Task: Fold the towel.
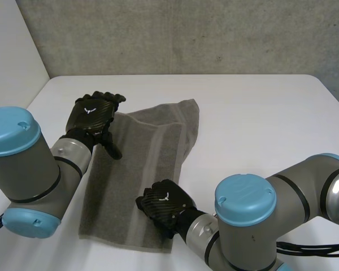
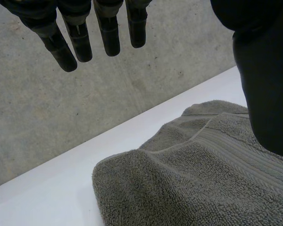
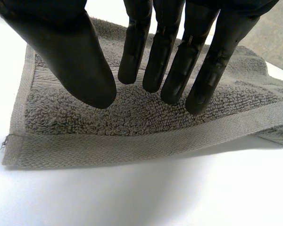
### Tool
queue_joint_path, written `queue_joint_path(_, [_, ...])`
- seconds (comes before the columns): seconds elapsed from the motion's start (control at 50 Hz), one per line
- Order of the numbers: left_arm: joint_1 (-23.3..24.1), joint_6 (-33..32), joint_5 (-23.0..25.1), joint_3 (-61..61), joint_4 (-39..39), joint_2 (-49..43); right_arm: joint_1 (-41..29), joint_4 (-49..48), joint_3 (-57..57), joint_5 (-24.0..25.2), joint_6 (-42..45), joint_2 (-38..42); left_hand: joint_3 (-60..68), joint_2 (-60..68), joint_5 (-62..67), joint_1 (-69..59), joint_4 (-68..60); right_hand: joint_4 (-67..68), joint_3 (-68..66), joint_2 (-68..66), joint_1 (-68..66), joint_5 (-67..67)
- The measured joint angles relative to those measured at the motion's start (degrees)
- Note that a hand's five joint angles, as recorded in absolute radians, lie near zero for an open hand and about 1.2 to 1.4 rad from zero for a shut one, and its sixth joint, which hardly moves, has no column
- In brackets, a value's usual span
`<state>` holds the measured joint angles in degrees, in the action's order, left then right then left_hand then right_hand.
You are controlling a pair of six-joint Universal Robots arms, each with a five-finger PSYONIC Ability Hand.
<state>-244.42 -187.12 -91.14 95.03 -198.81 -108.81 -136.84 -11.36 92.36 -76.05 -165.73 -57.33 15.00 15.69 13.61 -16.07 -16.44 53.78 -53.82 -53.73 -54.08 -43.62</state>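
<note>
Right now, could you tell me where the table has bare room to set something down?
The widest free patch is the table right of the towel, bordered by the wall and the right arm. A narrower strip lies between the towel's far edge and the wall. Crowded: the towel, left hand at its far left corner, right hand at its near right corner.

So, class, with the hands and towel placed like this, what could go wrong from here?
1. The left hand has straight fingers, the right hand's are partly curled, and both pinch nothing, so a lift might come up without the towel.
2. The towel's far end is rumpled and narrower than its near end, so a fold may come out crooked.
3. The hands sit at diagonally opposite corners; pulling from there could skew the cloth.
</note>
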Motion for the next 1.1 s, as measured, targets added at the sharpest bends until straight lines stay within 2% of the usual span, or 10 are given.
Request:
queue_joint_path(0.04, [0.0, 0.0, 0.0, 0.0, 0.0, 0.0, 0.0, 0.0, 0.0, 0.0, 0.0, 0.0, 0.0, 0.0, 0.0, 0.0, 0.0, -2.0, 2.0, 2.0, 2.2, 2.0])
queue_joint_path(0.14, [0.0, 0.0, 0.0, 0.1, 0.0, 0.0, 0.1, 0.5, 0.0, 0.5, 0.1, -0.3, 0.0, 0.0, 0.0, 0.0, 0.0, -35.3, 35.3, 35.7, 35.7, 36.8])
queue_joint_path(0.2, [0.0, 0.0, 0.0, 0.1, 0.0, 0.0, 0.2, 0.9, 0.4, 1.1, 0.1, -1.0, 0.0, 0.0, 0.0, 0.0, 0.0, -39.2, 39.8, 39.5, 40.3, 42.0])
queue_joint_path(0.38, [-0.1, 0.0, 0.2, 0.2, 0.0, 0.0, 0.4, 1.9, 3.1, 2.7, 2.6, -3.9, 0.0, 0.0, 0.0, 0.0, 0.0, -39.2, 39.9, 39.5, 40.8, 42.4])
queue_joint_path(0.62, [-0.1, 0.0, 0.2, 0.3, 0.0, 0.0, 0.8, 1.7, 3.8, 2.1, 6.5, -1.5, 0.0, 0.0, 0.0, 0.0, 0.0, -39.2, 39.9, 39.5, 40.9, 42.4])
queue_joint_path(0.92, [0.0, 0.0, 0.3, 0.4, -0.1, -0.1, 0.1, 0.8, 2.2, 2.2, 5.4, -0.1, 0.0, 0.0, 0.0, 0.0, 0.0, -39.2, 39.9, 39.5, 40.9, 43.0])
queue_joint_path(1.1, [0.0, 0.0, 0.3, 0.4, -0.2, -0.4, 0.0, -0.6, 1.5, 2.3, 3.5, 0.1, 0.0, 0.0, 0.0, 0.0, 0.0, -36.7, 36.7, 36.7, 36.5, 35.5])
